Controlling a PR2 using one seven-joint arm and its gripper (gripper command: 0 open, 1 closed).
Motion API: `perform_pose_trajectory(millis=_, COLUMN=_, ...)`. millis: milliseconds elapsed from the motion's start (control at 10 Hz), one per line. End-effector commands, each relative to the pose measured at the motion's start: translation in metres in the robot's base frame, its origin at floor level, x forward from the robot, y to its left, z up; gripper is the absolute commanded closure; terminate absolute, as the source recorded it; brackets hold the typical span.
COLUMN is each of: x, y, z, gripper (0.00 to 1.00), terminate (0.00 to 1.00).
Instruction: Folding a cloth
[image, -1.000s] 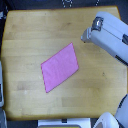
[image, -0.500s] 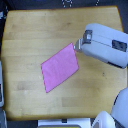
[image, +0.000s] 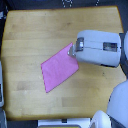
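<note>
Cloth: one pc, pink-magenta, four-sided, lying flat on the wooden tabletop, turned diamond-wise. It spreads from the gripper toward the exterior view's left and downward; its upper corner sits at the gripper tip. No fold visible in it.

Gripper: one, at the end of the right-hand arm. Arm enters from the exterior view's right as a bulky grey-white housing, lying roughly level across the table, tip pointing toward the exterior view's left. Tip sits over or on the cloth's upper corner; contact can't be confirmed at this res. Jaw state: can't tell, fingers too small and blurred, partly hidden by the housing.

Count: 1 cloth, 2 arms (one only partly in view at the left edge), 1 gripper, 1 table.

Surroundings: white rounded robot body parts below the gripper, at the exterior view's lower right. Arm housing hides the table area just behind the gripper. Dark floor beyond the table's far edge.
</note>
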Motion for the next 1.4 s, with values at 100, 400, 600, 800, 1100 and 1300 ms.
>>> perform_pose_trajectory(millis=100, x=0.006, y=0.037, z=-0.045, gripper=0.00, terminate=0.00)
perform_pose_trajectory(millis=400, x=0.010, y=0.033, z=-0.065, gripper=0.00, terminate=0.00)
perform_pose_trajectory(millis=600, x=0.021, y=0.030, z=-0.069, gripper=0.00, terminate=0.00)
perform_pose_trajectory(millis=800, x=0.026, y=0.030, z=-0.074, gripper=0.00, terminate=0.00)
perform_pose_trajectory(millis=1100, x=0.014, y=0.028, z=-0.074, gripper=1.00, terminate=0.00)
perform_pose_trajectory(millis=1300, x=0.007, y=0.030, z=-0.078, gripper=1.00, terminate=0.00)
